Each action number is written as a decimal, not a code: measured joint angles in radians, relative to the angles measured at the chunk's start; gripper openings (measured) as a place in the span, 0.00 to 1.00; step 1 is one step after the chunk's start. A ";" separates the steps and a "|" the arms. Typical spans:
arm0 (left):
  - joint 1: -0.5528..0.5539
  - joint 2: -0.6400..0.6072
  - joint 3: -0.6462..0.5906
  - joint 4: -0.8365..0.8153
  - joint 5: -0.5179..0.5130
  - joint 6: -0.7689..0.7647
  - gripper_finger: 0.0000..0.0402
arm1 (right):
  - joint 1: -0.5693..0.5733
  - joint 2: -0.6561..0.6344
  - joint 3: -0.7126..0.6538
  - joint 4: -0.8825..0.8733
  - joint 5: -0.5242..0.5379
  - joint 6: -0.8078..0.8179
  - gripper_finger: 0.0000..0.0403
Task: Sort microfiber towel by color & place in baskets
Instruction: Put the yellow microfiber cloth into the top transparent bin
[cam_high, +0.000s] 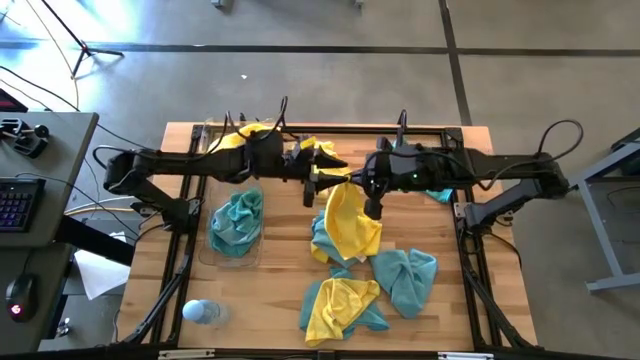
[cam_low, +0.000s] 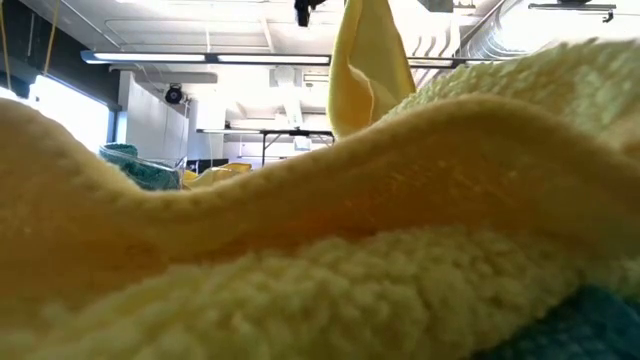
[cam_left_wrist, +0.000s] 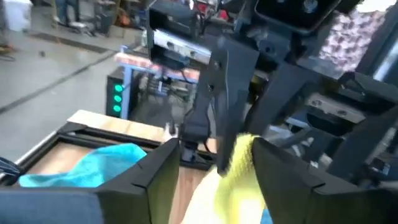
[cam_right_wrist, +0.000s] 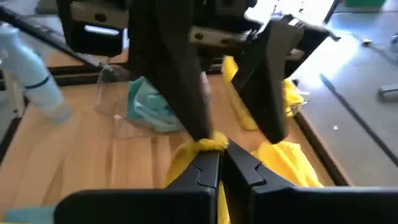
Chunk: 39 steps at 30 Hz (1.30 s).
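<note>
Towels were all over the table: one yellow towel (cam_high: 350, 215) hung pinched in my right gripper (cam_high: 372, 208) near the middle of the table, its lower end draped onto a teal towel (cam_high: 326, 243) lying there. My right wrist cam showed it best, the two fingers pressed together on a bunched yellow corner (cam_right_wrist: 208, 144), which you couldn't really make out from overhead. My left gripper (cam_high: 312, 182) sat just beside it, and its wrist cam showed the jaws spread with the yellow cloth (cam_left_wrist: 239, 165) between the fingers but not clamped. From above I could see what neither wrist cam gave me: one clear basket (cam_high: 232, 255) on the left side holding teal towels (cam_high: 237, 220), another basket (cam_high: 212, 132) at the far edge with yellow towels (cam_high: 248, 132), plus a teal towel (cam_high: 408, 278) and a yellow-and-teal heap (cam_high: 340, 305) toward the near edge. A pale blue bottle (cam_high: 201, 312) stood at the near left corner. The low cam was basically useless, filled by a yellow towel (cam_low: 300, 260) right against the lens, the hanging one (cam_low: 368, 65) peeking over it. Bare wood showed between the left basket and the middle pile; the black frame (cam_high: 470, 250) ran along the table's sides.
</note>
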 joint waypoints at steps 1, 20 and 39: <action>0.002 0.001 0.001 -0.026 0.013 0.001 0.49 | -0.008 0.000 0.000 0.024 0.013 0.000 0.00; 0.008 0.058 -0.009 -0.171 0.006 0.079 0.50 | -0.042 -0.015 0.002 0.234 0.022 -0.054 0.00; 0.060 0.063 0.329 -0.772 -0.257 0.245 0.01 | -0.042 -0.015 0.002 -0.047 0.181 0.105 0.01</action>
